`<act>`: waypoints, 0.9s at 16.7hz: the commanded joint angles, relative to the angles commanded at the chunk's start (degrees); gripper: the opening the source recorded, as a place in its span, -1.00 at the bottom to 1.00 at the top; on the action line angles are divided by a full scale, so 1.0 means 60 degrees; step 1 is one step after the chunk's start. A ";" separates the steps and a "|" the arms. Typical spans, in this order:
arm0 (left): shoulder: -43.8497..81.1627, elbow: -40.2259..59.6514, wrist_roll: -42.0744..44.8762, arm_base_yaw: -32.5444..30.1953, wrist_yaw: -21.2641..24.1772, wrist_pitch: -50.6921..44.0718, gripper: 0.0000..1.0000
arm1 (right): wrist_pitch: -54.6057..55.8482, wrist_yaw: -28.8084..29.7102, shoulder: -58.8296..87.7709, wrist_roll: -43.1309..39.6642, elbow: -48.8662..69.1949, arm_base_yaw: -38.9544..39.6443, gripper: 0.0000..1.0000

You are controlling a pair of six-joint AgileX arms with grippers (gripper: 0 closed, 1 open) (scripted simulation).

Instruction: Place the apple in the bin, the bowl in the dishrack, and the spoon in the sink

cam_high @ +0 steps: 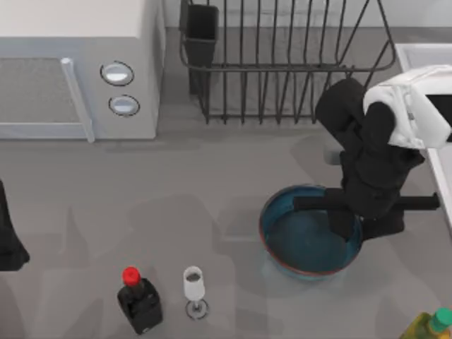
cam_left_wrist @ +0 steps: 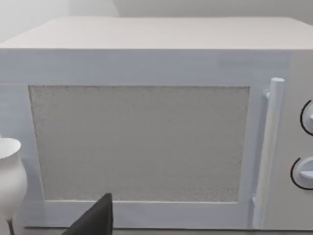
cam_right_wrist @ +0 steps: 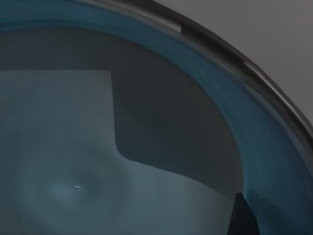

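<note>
My right arm bends down over the bowl [cam_high: 304,244] on the bench's right side, right gripper [cam_high: 344,222] at its rim; whether the jaws clench, I cannot tell. My left arm sits parked at the left edge.

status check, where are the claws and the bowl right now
Right claw down at the bowl's right rim. Bowl on table, short of dishrack. Left arm parked at table's left edge.

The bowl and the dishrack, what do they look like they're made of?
The bowl looks like glazed ceramic: glossy blue with a thin reddish-brown rim, though coated plastic is possible. The dishrack looks like black-coated metal wire, judging by its thin upright bars.
</note>
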 joint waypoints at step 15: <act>0.0000 0.0000 0.0000 0.0000 0.0000 0.0000 1.00 | -0.3596 0.0000 -0.1058 -0.0043 0.2545 -0.0036 -1.00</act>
